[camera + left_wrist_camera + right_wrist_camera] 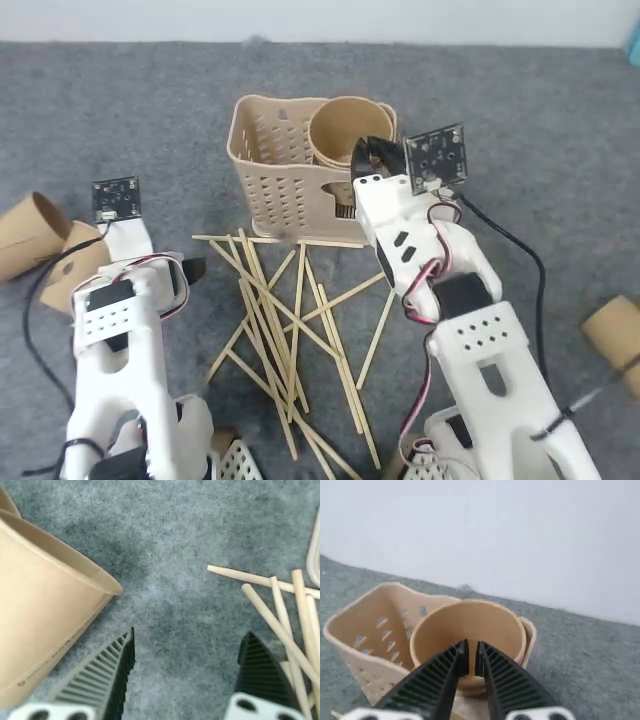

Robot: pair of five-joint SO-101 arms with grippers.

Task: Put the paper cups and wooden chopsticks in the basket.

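A tan perforated basket (265, 165) stands at the table's far middle with nested paper cups (345, 125) inside. My right gripper (372, 153) hovers at the top cup's rim. In the right wrist view its fingers (471, 652) are shut to a thin slit, holding nothing, in front of the cups (470, 622) and the basket (360, 640). Several wooden chopsticks (285, 320) lie crossed on the carpet between the arms. My left gripper (190, 632) is open low over the carpet, with a fallen paper cup (40, 620) on one side and chopsticks (280, 610) on the other.
Two paper cups (30, 235) (75, 265) lie on their sides at the left edge beside the left arm (120, 310). Another cup (615, 330) lies at the right edge. Grey carpet covers the table, with open room behind the basket.
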